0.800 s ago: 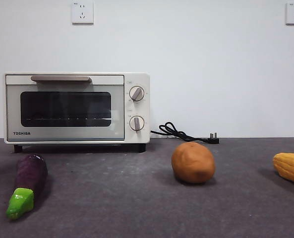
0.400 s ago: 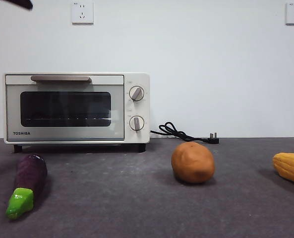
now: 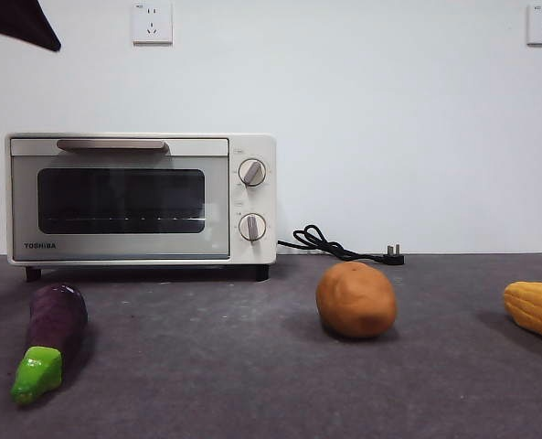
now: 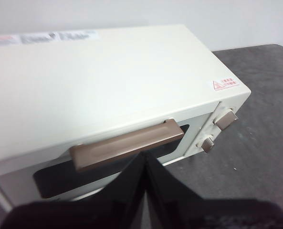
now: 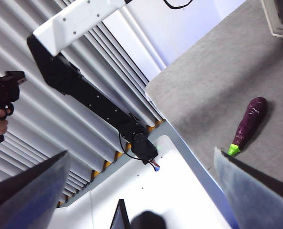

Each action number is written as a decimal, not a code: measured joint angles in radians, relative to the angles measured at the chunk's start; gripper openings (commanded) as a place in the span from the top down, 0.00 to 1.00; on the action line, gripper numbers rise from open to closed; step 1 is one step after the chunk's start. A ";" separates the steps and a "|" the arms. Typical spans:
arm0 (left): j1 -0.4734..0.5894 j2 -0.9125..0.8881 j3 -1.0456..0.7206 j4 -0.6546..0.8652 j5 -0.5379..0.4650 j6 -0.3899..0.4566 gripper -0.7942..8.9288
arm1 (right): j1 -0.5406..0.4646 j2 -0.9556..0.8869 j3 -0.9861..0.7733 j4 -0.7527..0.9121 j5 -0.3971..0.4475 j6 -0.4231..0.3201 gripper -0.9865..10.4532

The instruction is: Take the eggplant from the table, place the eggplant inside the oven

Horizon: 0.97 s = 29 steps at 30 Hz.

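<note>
1. Eggplant lies untouched on the table, in front of the closed oven.
2. A dark arm tip, barely visible a moment ago, now fills the front view's top corner.
3. Left gripper, jaws pressed together and empty, hovers above the oven's handle, likely to open the door first.
4. Right gripper waits spread wide, well apart.

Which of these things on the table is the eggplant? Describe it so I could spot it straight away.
Start at the cream-white oven standing at the back of the dark grey table. In front of its near left corner, apart from it, lies the eggplant, its stem end toward the front camera. It is the only long, glossy dark purple thing with a bright green cap; the potato is round and brown, the corn yellow.
</note>
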 measured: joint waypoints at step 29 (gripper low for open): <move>0.012 0.265 0.008 0.236 0.031 0.004 0.92 | 0.000 0.073 0.000 -0.016 0.007 0.000 0.47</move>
